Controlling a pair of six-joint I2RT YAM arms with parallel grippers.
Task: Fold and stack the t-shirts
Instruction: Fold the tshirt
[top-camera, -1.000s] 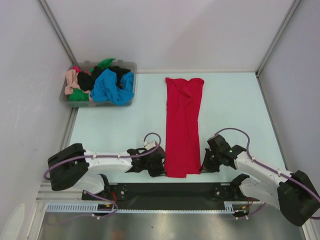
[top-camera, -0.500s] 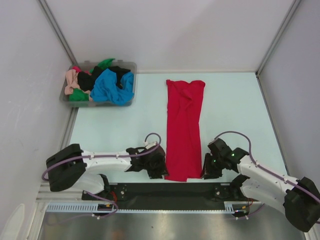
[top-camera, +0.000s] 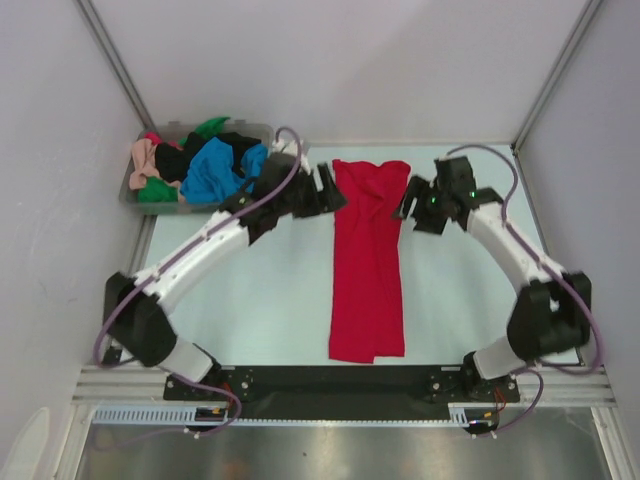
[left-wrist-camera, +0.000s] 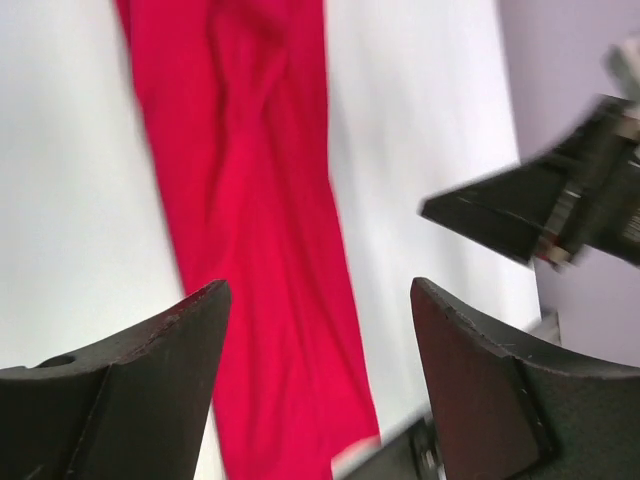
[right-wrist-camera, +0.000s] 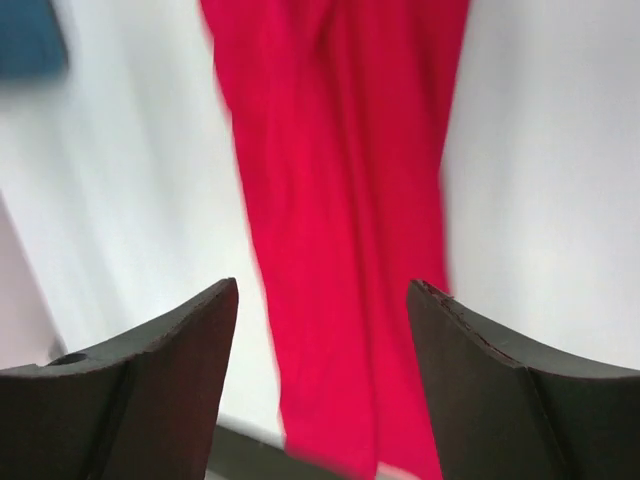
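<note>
I've swung from the near hem of the red t-shirt (top-camera: 367, 270) up to its far end; left gripper (top-camera: 333, 190) and right gripper (top-camera: 408, 202) gape wide, empty.

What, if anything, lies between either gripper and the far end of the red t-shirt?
Nothing visible. The left gripper and right gripper, both open, flank the far end of the red t-shirt with only bare table between. The bin of other shirts sits off to the left, out of the way.
</note>
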